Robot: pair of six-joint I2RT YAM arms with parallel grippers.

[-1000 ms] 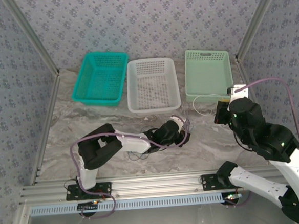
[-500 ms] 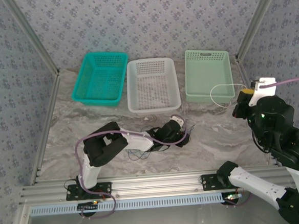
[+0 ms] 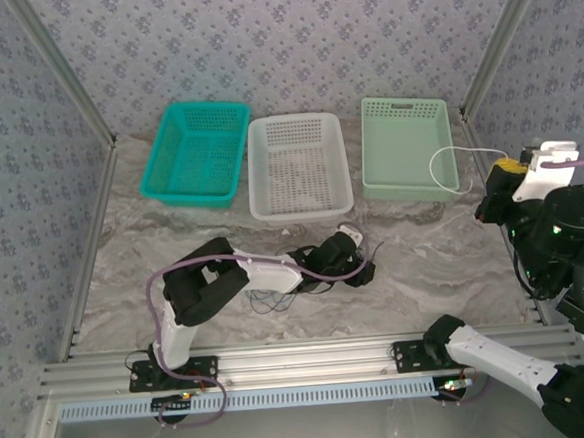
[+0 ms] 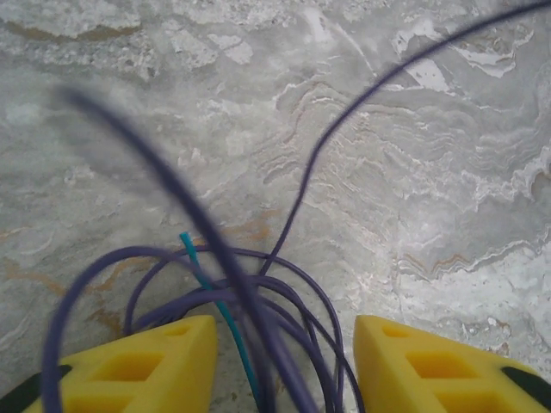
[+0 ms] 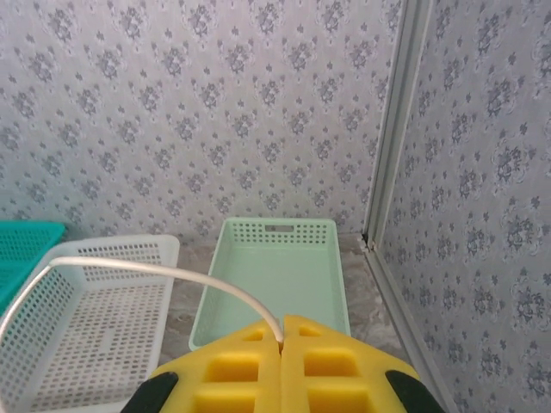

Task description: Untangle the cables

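A tangle of thin purple cables [image 4: 284,292] with one teal wire [image 4: 211,288] lies on the marble table [image 3: 426,270]. My left gripper [image 4: 284,361] stands open just above it, a yellow finger [image 4: 129,366] on either side of the strands. From above, the left gripper [image 3: 364,271] is at the table's middle, with dark loops [image 3: 276,300] trailing to its left. My right gripper [image 5: 282,331] is shut on a white cable [image 5: 172,274]. It is raised at the right [image 3: 501,167], and the white cable [image 3: 435,172] loops over the light green basket [image 3: 404,146].
Three baskets stand in a row at the back: teal [image 3: 195,151], white [image 3: 298,163] and light green. Aluminium frame posts [image 3: 491,55] and patterned walls close in both sides. The right wrist view looks down on the light green basket [image 5: 275,267] and white basket [image 5: 95,310].
My right gripper has risen and swung right and back, carrying the white cable from the table's front edge of the green basket to above it. The left gripper opened wider.
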